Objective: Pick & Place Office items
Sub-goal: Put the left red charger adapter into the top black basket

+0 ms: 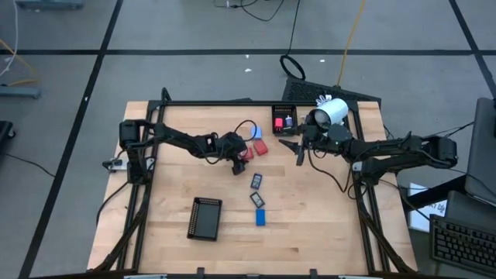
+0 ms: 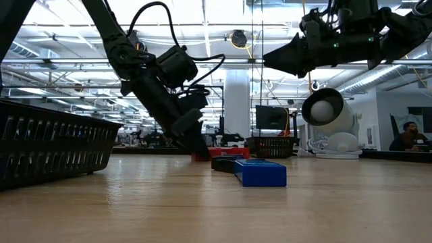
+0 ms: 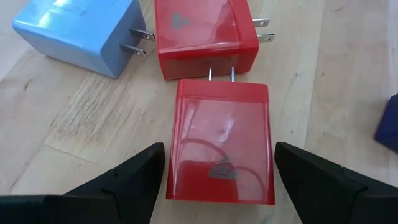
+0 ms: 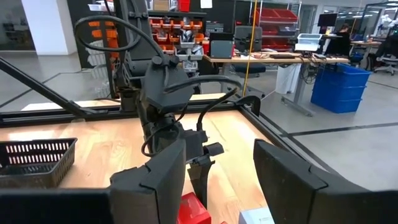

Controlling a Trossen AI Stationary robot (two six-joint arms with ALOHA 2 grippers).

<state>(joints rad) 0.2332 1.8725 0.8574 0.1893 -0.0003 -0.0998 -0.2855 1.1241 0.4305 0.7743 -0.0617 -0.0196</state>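
Left tray: I see a black mesh tray [image 1: 206, 218] near the front of the wood surface [image 1: 310, 209]. It looks empty to me.

Left gripper: My left gripper [image 3: 217, 168] is low over the middle of the surface. Its fingers [image 3: 124, 180] are spread apart, one on each side of a red plug block [image 3: 221, 146]. They are not squeezing it yet.

Things near it: Another red plug block [image 3: 202, 34] lies just past the first one, and a light-blue plug block [image 3: 78, 31] lies beside that.

Flat pieces: Toward the front lie two dark flat pieces [image 1: 256, 181] and a blue flat piece [image 1: 261, 218].

Back tray: A second black tray [image 1: 284, 121] at the back of the surface already holds some small things.

Right gripper: My right gripper [image 1: 298, 147] waits up in the air, near the white round device [image 1: 332, 112]. Its fingers [image 4: 283, 171] are apart and hold nothing.

Step now: I think I am about to pick up the red plug block.

Next move: I should close the left fingers on its two long sides, then lift straight up so I do not bump the block next to it.
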